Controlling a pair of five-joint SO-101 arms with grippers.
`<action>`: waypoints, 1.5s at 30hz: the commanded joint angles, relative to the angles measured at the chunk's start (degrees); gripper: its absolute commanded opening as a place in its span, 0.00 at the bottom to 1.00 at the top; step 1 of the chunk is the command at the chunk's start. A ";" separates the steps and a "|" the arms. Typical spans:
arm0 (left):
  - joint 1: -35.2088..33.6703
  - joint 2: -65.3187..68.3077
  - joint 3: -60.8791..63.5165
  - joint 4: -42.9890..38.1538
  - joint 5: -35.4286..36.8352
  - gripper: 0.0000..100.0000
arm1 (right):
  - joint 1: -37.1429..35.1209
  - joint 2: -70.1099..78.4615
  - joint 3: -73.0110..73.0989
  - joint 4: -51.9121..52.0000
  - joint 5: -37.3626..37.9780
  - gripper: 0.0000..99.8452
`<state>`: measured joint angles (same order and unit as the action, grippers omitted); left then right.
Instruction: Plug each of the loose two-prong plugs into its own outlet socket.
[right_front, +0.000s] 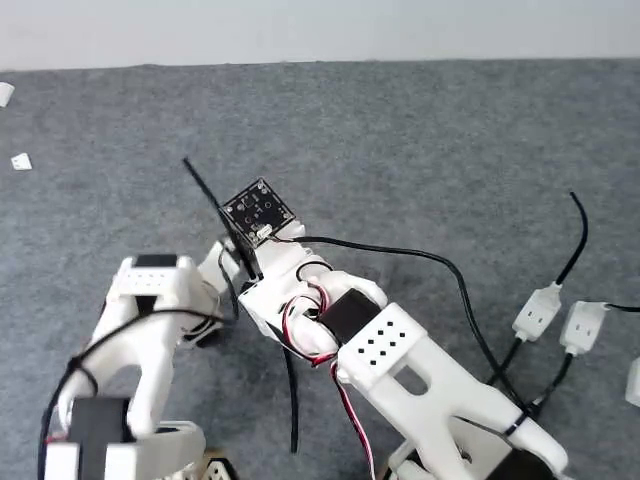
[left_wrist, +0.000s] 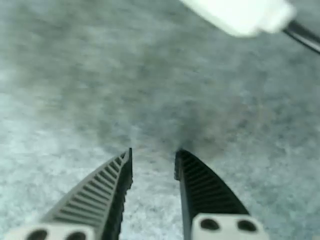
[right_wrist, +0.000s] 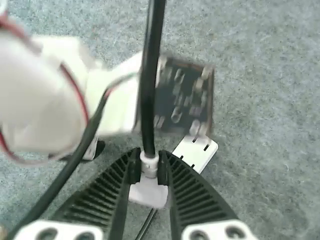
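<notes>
In the right wrist view my right gripper (right_wrist: 148, 155) is shut on a small white two-prong plug (right_wrist: 147, 187). The plug's stiff black cable (right_wrist: 150, 75) runs straight out from between the fingers. My left gripper (left_wrist: 152, 157) hangs open over bare grey carpet with nothing between its fingers. A blurred white piece with a black cable (left_wrist: 240, 15) lies beyond it. In the high view both arms meet left of centre, and the black cable (right_front: 212, 210) sticks out past them. Three white outlet sockets (right_front: 538, 312) (right_front: 582, 325) (right_front: 633, 380) lie on the carpet at the far right.
The other arm's wrist, with red wires and a dark circuit board (right_wrist: 182, 97) (right_front: 258, 212), sits close in front of my right gripper. Black cords (right_front: 460, 290) trail from the arms towards the sockets. Two white scraps (right_front: 20, 160) lie at the far left.
</notes>
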<state>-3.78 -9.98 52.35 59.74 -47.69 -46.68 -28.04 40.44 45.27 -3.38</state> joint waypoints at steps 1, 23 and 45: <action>2.55 -8.88 7.96 -4.22 -0.88 0.13 | 1.36 -1.89 -0.97 0.13 -0.79 0.01; -8.97 -10.64 11.65 -35.43 40.09 0.14 | 7.43 6.64 -1.05 -9.98 0.00 0.01; -9.23 -10.73 12.53 -36.31 39.91 0.14 | 9.45 16.04 -1.05 -16.75 3.78 0.01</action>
<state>-12.57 -20.70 65.36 24.84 -8.22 -37.63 -11.69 40.44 29.36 -0.40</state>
